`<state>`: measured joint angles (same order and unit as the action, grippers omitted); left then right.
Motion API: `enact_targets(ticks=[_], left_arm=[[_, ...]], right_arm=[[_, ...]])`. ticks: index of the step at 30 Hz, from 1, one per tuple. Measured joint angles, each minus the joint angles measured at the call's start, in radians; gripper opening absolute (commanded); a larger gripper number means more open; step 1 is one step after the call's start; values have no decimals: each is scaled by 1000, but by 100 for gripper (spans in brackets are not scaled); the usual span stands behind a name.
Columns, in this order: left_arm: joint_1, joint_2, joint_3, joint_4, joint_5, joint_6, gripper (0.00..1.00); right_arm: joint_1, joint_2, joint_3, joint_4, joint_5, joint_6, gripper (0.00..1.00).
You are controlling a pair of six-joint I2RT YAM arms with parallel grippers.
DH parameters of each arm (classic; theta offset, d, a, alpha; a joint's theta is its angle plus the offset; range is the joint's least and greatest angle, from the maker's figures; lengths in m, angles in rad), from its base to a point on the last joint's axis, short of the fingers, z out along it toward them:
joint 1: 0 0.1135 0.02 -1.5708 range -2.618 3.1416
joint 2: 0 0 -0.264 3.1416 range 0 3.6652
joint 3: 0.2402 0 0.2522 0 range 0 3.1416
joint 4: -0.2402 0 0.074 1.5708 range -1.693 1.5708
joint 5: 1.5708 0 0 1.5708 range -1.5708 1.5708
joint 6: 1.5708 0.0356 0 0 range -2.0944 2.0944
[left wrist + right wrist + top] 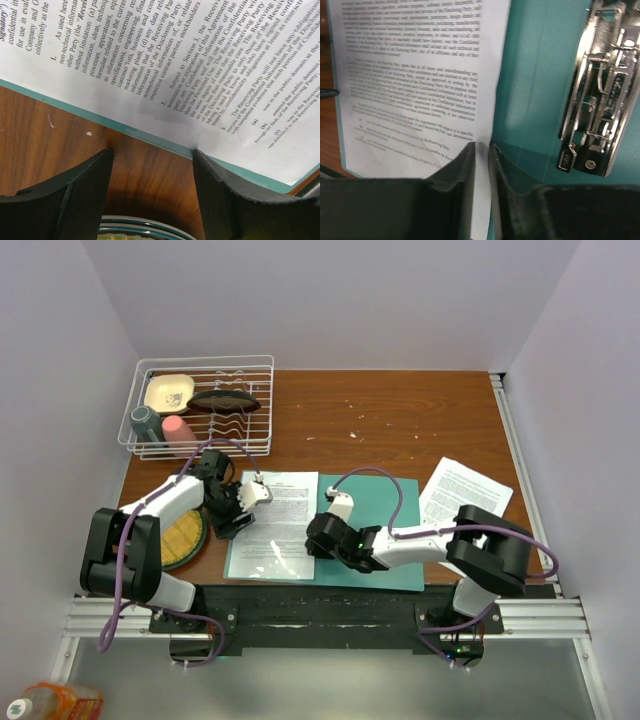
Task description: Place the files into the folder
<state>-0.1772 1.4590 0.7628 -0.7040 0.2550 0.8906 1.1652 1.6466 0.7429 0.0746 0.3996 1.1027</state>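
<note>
The teal folder [385,530] lies open on the table, its metal clip [597,100] at the spine. One printed file [275,520] lies flat on the folder's left half. A second file [465,495] rests on the wood to the right of the folder. My right gripper [482,147] is low at the first sheet's right edge; its jaws are parted by a narrow gap, with the paper's [415,75] edge lying in it. My left gripper [152,152] stands open over bare wood at the folder's left edge [150,137], its right fingertip touching that edge.
A wire dish rack [200,405] with cups and dishes stands at the back left. A yellow plate with a green rim [185,538] lies just under the left gripper, beside the folder. A metal rail runs along the table's right edge [520,470].
</note>
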Motion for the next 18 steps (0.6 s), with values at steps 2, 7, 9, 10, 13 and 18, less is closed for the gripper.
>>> enact_targets(ticks=[2,7,9,10,13,18], left_arm=[[0,0,4,-11,4,-1,69],[0,0,46,-88,26,-10,68],[0,1,97,-126,36,-16,68],[-1,1,132,-141,43,-18,68],[-7,4,251,-172,70,-40,66],[-60,5,371,-149,125,-142,61]], right_arm=[[3,-3,6,2,-2,-3,45],[6,-21,6,-7,-13,-20,52],[4,-27,5,-8,-46,-45,50],[-1,-32,5,-11,-66,-63,49],[-19,-67,3,-40,-133,-118,37],[-84,-256,-38,-93,-206,-195,16]])
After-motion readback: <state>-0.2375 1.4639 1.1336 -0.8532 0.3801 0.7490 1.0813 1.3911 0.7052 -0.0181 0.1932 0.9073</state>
